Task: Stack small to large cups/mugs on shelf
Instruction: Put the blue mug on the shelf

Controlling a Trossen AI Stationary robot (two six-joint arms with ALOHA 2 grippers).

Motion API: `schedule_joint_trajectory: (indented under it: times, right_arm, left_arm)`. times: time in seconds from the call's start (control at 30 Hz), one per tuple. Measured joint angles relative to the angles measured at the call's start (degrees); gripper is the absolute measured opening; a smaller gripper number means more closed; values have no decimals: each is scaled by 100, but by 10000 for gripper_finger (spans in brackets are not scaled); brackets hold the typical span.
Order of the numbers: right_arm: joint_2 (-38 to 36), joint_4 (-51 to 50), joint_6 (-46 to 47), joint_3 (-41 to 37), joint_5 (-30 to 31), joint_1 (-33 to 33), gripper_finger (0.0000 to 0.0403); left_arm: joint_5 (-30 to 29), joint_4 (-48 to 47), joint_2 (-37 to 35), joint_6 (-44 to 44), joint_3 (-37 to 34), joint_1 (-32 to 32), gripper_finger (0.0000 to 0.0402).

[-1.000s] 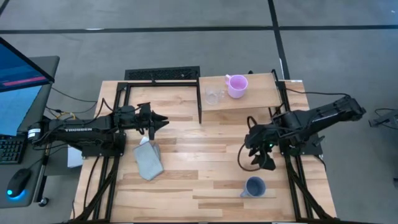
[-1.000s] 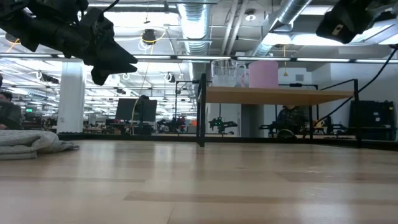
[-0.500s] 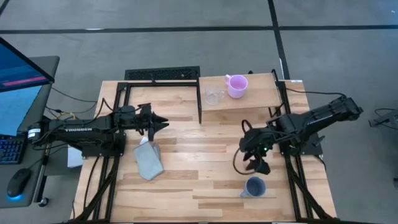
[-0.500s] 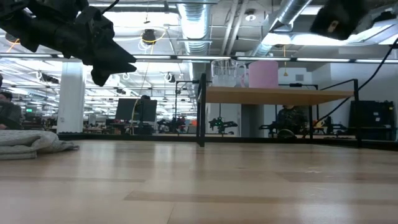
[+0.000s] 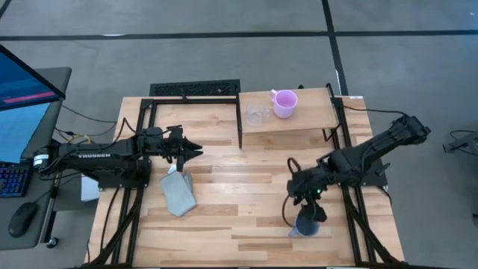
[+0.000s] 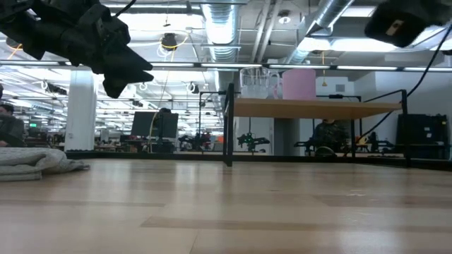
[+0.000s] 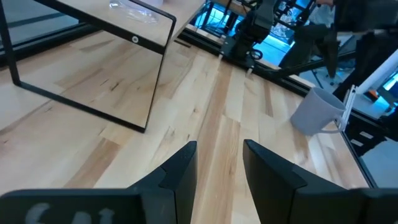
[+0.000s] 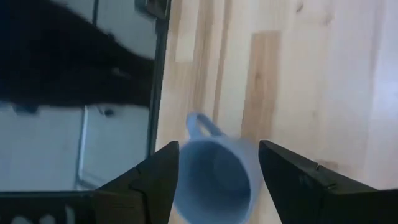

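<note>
Nearest the front edge of the light-wood worktop (image 5: 224, 217), on its right side, stands the larger blue-grey mug with a handle (image 5: 305, 225), upright with its mouth open upward. The right tool (image 5: 306, 211) hangs directly over it, its two dark fingers (image 8: 158, 180) spread wide, one on either side of the mug's rim and not touching it; in the right wrist view the mug (image 8: 214, 180) sits between them with its handle pointing away.

Farther back on the left half lies a folded grey-blue cloth (image 5: 178, 193), flat on the worktop. Just behind it the left tool (image 5: 196, 149) hovers above the wood, pointing toward the middle, its fingers (image 7: 181, 171) parted with bare worktop showing between them.

At the rear right is the small raised light-wood shelf on thin black metal legs (image 5: 314, 116). On it stand the small clear glass cup (image 5: 256, 116) and, just beside it to the right, the mid-sized pink-lilac mug with a handle (image 5: 284, 103). In the low view both show side by side on the shelf top (image 6: 311, 107).
</note>
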Motion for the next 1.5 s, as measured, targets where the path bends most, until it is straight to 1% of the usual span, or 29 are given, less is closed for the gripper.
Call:
schedule_joint_trajectory:
  times: [0.1,0.27,0.3,0.5,0.77,0.9,1.27,1.37,1.43,1.5]
  right_arm:
    - [230,-425,-186,0,367,225,244]
    - [563,-1140,-182,0,1119,449,244]
    - [625,-1201,-183,-2,1180,486,244]
    - [821,-1110,-181,-2,1044,637,244]
    - [761,-1005,143,2,940,754,244]
    - [822,-959,164,3,942,800,244]
    - [1391,-952,184,2,999,852,243]
    - [1385,-923,205,2,987,854,228]
    - [1382,-933,269,2,986,854,206]
    - [1374,-926,271,2,986,854,175]
  left_arm:
    - [-18,2,0,-2,1,0,121]
    - [-77,4,0,4,1,-2,121]
    - [-105,4,0,4,1,0,121]
    - [-129,3,0,4,1,0,121]
    - [-146,-1,0,4,-1,0,121]
    - [-151,0,0,4,1,0,121]
    - [-156,-33,0,4,-2,0,121]
    - [-155,-41,0,2,-2,0,121]
    - [-155,-69,0,2,-2,0,121]
    - [-157,-139,0,-3,-2,0,121]
